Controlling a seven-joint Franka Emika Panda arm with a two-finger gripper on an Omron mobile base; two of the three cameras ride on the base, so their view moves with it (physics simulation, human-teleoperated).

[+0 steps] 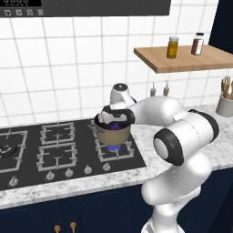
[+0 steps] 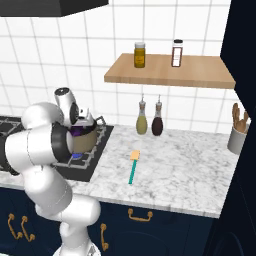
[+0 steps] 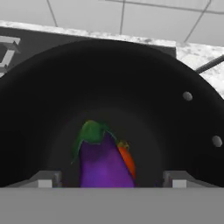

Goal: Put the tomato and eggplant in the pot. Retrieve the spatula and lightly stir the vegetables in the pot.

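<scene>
Purple eggplant (image 3: 104, 162) between gripper (image 3: 109, 179) fingertips

Base cams sit behind the arm left and right, facing down at the stove (image 1: 59, 150); both share the pot (image 1: 113, 134). Hand cam looks close into it.

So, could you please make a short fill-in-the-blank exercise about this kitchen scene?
1. The eggplant lies inside the ____.
2. The spatula rests on the marble ____.
3. The pot stands on the ____ burner nearest the counter.
4. The gripper fingers stand apart, so it is ____.

Missing words: pot; counter; stove; open
</scene>
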